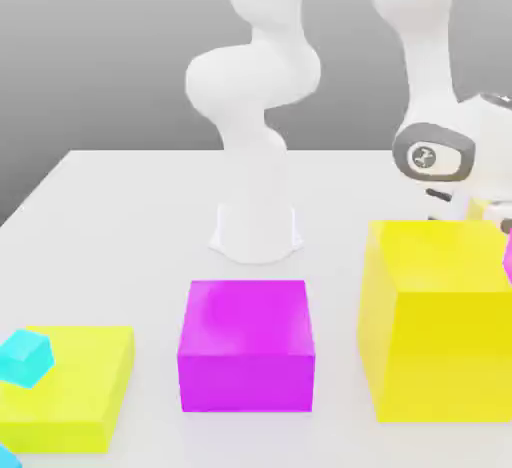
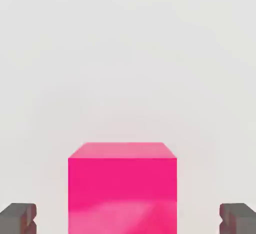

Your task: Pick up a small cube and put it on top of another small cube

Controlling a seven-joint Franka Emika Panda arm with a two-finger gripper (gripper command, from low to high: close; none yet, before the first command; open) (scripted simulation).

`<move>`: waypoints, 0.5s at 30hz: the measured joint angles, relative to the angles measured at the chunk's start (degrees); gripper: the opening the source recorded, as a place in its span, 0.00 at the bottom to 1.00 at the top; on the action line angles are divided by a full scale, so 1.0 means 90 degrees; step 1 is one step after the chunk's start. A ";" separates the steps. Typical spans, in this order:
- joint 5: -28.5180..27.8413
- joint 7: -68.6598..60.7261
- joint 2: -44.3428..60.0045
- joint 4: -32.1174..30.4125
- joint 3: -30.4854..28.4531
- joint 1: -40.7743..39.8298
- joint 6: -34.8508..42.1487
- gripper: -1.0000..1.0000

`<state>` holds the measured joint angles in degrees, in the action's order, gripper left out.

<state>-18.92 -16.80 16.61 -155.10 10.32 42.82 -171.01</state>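
In the hand view a pink cube rests on the white table, and my gripper stands open with one grey fingertip on either side of it, well apart from its faces. In the exterior view my hand hangs low at the right, behind a large yellow block. A sliver of another, magenta-pink thing shows at the right edge. A small yellow patch peeks out just below the hand; I cannot tell whether it is the small cube.
A large magenta block sits front and centre. A flat yellow block at the front left carries a small cyan cube. The arm's white base stands behind the magenta block.
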 joint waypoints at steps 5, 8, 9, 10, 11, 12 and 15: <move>-0.0097 0.0079 0.0128 0.0029 -0.0146 0.0125 -0.0094 0.00; -0.0087 0.0069 0.0113 0.0024 -0.0140 0.0121 -0.0082 0.00; 0.0068 -0.0052 -0.0041 -0.0014 -0.0005 0.0021 0.0036 0.00; 0.0262 -0.0204 -0.0233 -0.0059 0.0174 -0.0114 0.0184 0.00; 0.0506 -0.0390 -0.0447 -0.0109 0.0348 -0.0231 0.0345 0.00; 0.0780 -0.0594 -0.0673 -0.0159 0.0506 -0.0325 0.0513 0.00; 0.1261 -0.1161 -0.1169 -0.0247 0.0734 -0.0414 0.0942 0.00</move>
<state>-7.58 -27.24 6.09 -157.33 16.92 39.10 -162.53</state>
